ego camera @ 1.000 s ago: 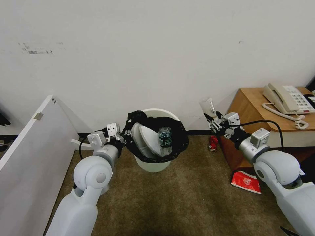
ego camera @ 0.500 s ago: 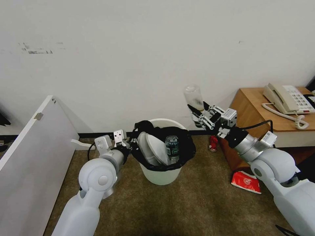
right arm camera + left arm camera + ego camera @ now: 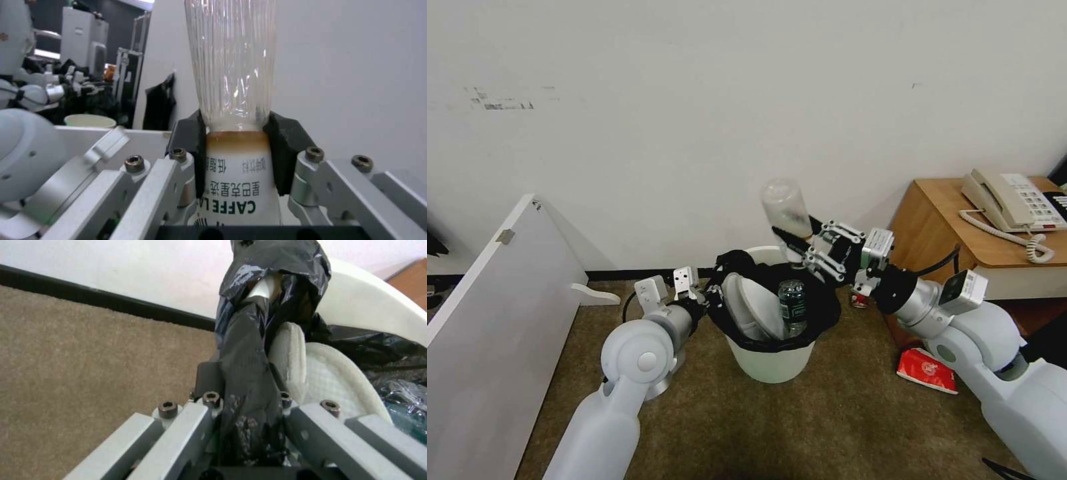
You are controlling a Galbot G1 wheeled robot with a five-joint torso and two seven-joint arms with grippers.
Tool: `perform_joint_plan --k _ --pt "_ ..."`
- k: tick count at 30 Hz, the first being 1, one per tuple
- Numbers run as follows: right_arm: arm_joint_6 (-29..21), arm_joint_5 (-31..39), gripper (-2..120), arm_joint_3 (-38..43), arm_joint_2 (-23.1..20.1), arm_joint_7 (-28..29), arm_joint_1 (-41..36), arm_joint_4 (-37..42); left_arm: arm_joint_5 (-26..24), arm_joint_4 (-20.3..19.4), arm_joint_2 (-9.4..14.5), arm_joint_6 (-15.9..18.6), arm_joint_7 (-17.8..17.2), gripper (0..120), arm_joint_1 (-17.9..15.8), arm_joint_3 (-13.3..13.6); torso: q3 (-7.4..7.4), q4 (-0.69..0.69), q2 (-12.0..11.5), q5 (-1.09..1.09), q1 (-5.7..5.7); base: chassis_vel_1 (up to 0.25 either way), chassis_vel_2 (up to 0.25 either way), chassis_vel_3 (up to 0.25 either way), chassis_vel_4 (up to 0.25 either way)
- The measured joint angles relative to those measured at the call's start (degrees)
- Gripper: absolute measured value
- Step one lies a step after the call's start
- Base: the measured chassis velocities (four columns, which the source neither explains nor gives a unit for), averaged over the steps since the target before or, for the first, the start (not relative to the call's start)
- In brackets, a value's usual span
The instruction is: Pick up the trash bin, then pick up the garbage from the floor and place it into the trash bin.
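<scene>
The trash bin (image 3: pixel 770 357) is a white bucket lined with a black bag (image 3: pixel 249 350). My left gripper (image 3: pixel 710 298) is shut on its bagged rim at the bin's left side, and the black plastic runs between the fingers (image 3: pixel 209 376). Two white slippers (image 3: pixel 752 312) and a small bottle (image 3: pixel 792 304) stand inside the bin. My right gripper (image 3: pixel 802 245) is shut on a clear plastic bottle (image 3: pixel 783 205) with a white label (image 3: pixel 236 180), tilted, just above the bin's far right rim. A red packet (image 3: pixel 927 370) lies on the carpet to the right.
A red can (image 3: pixel 859 301) sits by the wooden side table (image 3: pixel 934 220), which carries a beige telephone (image 3: pixel 1010 199). A white board (image 3: pixel 494 313) leans at the left. The wall stands close behind the bin. Open carpet lies in front.
The right gripper has carried the clear bottle up and left, from beside the side table to over the bin's rim. The left arm has shifted the bin rightward and nearer.
</scene>
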Motion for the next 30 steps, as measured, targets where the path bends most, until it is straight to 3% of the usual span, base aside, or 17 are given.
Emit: perform_joint_plan --k 30 --pt "-0.34 -2.11 26 -3.05 0.40 1.11 -0.56 -3.16 0.10 -0.81 0.09 -0.48 1.03 4 -0.32 0.49 0.00 0.00 0.00 0.00 0.00 0.000 0.000 0.000 0.000"
